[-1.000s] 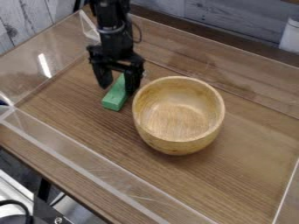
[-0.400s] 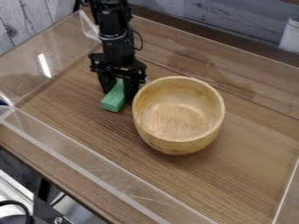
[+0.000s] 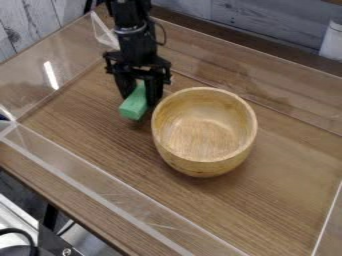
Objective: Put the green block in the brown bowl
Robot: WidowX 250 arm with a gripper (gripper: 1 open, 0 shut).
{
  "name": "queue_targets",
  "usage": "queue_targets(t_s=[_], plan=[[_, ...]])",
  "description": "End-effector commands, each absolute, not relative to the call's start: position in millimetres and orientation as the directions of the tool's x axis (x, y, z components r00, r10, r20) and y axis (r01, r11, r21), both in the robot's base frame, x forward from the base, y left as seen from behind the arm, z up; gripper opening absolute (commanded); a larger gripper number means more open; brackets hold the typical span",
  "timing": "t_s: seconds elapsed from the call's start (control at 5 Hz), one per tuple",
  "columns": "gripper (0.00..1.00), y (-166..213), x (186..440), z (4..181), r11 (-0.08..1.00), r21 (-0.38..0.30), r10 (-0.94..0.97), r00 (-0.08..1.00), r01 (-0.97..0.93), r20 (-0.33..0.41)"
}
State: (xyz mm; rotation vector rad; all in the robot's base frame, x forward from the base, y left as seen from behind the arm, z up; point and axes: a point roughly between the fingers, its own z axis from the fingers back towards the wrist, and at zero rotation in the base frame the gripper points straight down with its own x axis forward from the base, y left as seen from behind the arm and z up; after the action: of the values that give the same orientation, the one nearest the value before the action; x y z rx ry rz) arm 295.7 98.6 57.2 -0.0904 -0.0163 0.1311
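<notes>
The black gripper (image 3: 135,90) pinches the small bright green rectangular block (image 3: 134,103), apparently lifted just beside the round tan wooden bowl (image 3: 203,130); its dangling end risks catching the rim.

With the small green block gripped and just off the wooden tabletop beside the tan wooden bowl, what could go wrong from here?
1. The gripper holds the small bright green block by its upper end, with most of it hanging below the fingers, tilted; it may swing or slip out.
2. The block hangs low next to the round tan wooden bowl, whose thick rim looks higher than the block's bottom; carried sideways without more lift, it may strike the rim and push the bowl.
</notes>
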Motion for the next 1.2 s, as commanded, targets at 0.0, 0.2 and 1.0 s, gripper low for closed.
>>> queue_targets(t_s=[0.0, 0.2, 1.0], plan=[[0.00, 89, 310, 88.5, 0.992, -0.083, 0.100, 0.989, -0.091, 0.107], [0.00, 72, 311, 89.0, 0.995, -0.093, 0.059, 0.993, -0.049, 0.106], [0.00, 24, 324, 53.6, 0.994, -0.087, -0.059, 0.996, 0.065, 0.061]])
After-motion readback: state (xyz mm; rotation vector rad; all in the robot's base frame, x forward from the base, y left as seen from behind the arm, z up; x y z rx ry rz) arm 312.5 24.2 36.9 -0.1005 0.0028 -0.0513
